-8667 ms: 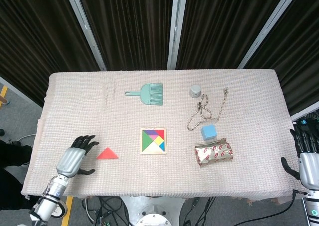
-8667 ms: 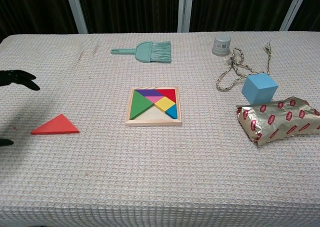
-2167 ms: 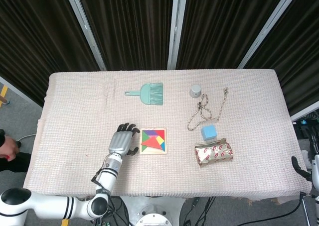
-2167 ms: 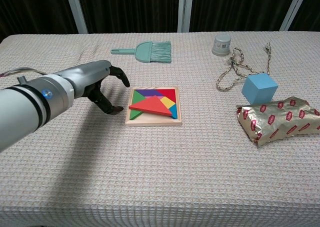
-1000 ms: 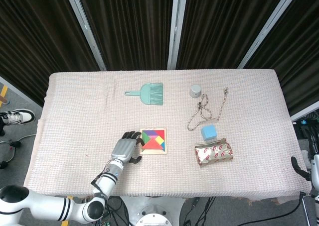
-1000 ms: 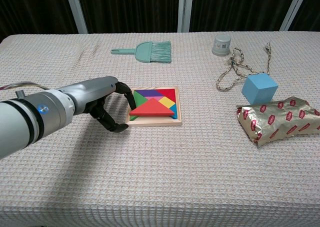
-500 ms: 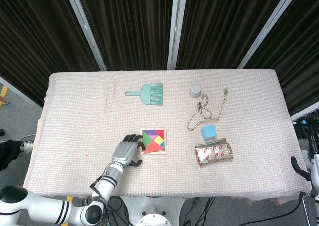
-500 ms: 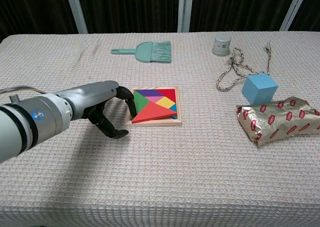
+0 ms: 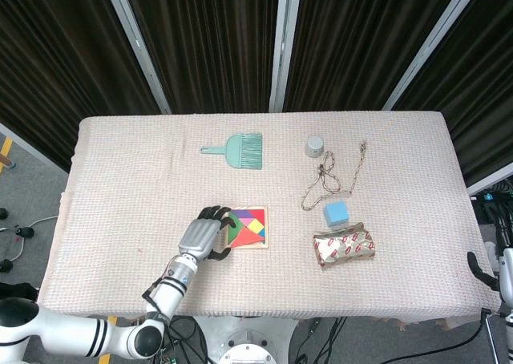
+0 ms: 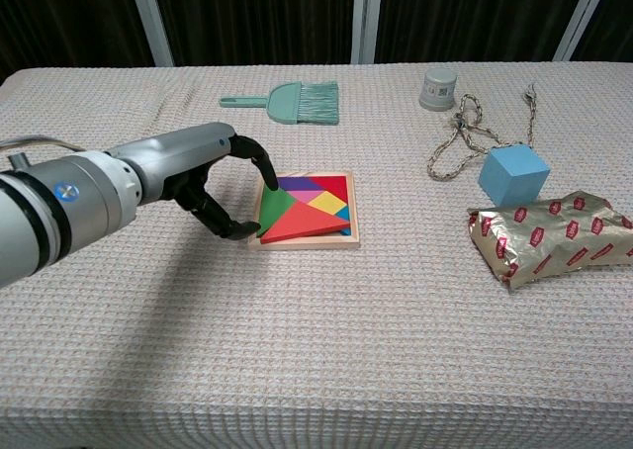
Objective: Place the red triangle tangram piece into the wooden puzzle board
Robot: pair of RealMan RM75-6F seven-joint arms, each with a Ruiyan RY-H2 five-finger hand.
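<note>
Chest view shows the red triangle [image 10: 305, 224] now lying in the wooden puzzle board [image 10: 304, 210], askew rather than seated; the left hand [image 10: 223, 184] hovers beside it, fingers spread, holding nothing.

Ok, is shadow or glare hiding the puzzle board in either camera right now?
Chest view: lighting is even, the left hand throws only a soft shadow on the cloth left of the wooden puzzle board, and the red triangle reads sharp. Head view: no glare, but the board is small and the hand overlaps its left edge.
</note>
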